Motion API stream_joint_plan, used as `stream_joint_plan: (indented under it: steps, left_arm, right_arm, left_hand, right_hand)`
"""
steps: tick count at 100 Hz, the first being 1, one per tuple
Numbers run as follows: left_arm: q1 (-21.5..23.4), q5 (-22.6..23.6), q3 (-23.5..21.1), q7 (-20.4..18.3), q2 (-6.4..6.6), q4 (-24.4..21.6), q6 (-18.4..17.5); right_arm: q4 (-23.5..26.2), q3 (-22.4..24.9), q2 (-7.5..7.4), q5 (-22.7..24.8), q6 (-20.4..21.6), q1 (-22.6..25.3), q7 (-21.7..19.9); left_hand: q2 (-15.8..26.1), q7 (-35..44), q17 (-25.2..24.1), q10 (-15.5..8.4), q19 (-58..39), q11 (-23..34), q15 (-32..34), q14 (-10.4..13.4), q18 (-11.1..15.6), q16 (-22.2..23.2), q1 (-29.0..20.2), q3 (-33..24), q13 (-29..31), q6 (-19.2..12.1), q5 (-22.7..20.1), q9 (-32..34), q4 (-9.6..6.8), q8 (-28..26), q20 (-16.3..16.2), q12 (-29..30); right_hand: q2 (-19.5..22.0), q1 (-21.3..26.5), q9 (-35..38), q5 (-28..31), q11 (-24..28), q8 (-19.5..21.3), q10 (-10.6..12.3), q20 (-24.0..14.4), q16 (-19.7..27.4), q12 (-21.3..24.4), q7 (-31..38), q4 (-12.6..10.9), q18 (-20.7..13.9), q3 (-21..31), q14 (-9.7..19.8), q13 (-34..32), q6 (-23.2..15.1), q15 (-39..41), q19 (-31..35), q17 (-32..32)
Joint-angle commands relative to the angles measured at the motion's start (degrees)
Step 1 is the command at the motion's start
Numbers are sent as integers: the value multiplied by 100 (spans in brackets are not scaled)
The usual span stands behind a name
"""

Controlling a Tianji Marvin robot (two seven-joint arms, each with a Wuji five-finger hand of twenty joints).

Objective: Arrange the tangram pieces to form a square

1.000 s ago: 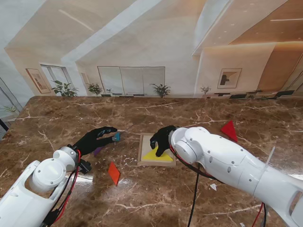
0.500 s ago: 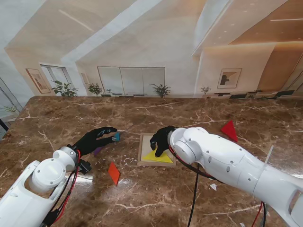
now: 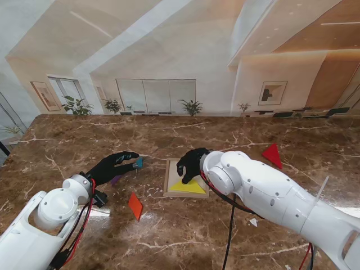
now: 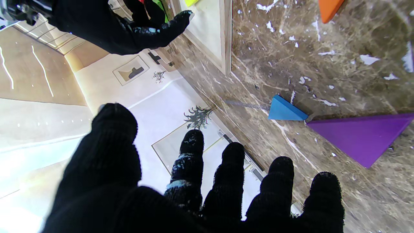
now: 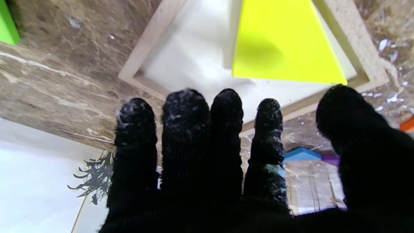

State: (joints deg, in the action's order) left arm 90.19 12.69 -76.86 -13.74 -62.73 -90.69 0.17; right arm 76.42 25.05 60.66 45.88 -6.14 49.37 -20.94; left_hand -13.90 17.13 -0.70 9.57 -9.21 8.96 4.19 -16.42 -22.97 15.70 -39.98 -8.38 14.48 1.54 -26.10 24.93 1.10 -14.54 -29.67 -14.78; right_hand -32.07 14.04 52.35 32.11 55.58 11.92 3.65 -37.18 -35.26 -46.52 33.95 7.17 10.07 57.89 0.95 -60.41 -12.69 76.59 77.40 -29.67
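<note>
A wooden square tray (image 3: pixel 167 181) lies mid-table with a yellow triangle (image 3: pixel 189 187) in its near part; the right wrist view shows that triangle (image 5: pixel 281 42) at an angle to the tray's rim (image 5: pixel 352 42). My right hand (image 3: pixel 191 163) hovers over the tray's far side, fingers curled, part open and holding nothing. My left hand (image 3: pixel 112 166) is open with spread fingers (image 4: pixel 190 152), pointing at a small blue triangle (image 3: pixel 139 162) (image 4: pixel 284 110). A purple triangle (image 4: pixel 362 136) lies beside the blue one, partly under the left hand (image 3: pixel 116 180). An orange piece (image 3: pixel 135 206) lies nearer to me.
A red triangle (image 3: pixel 273 154) lies on the marble far to the right of the tray. A green piece (image 5: pixel 6 22) shows at the edge of the right wrist view. A small white scrap (image 3: pixel 253 222) lies near my right arm.
My right hand has moved only slightly and is still by the yellow triangle. The left hand has stayed put.
</note>
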Motion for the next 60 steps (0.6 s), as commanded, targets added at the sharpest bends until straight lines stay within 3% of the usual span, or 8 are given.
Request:
stream_joint_plan:
  steps: [1,60]
  left_arm:
    - [25,0,12,-4,10,-4,25]
    - [2,26,43,14,10,25,-23]
  right_arm:
    - [24,59,14,4,42,47,-26]
    - [761,1642,33,-92,222,884,270]
  left_hand:
    - [238,-78,-31,9,145,-48,-91,78,92,-52,-84,167,15,-44,-73,101,-107,122,-136,27]
    - [231,-77,-35,15,145,-48,-91,86,87,-53,-88,167,12,-45,-61,98,-109,121,-137,28]
  right_hand:
    - [-75,-299,-11,-244,1,39,15,-94,-42,43,-6,-76,30,29,31,-201,-18,256,256,-9]
    - [-642,-184,44,469,-237,204,-65,-77,33,387,345,71,162,350,-69,-192,65,102,221,-25]
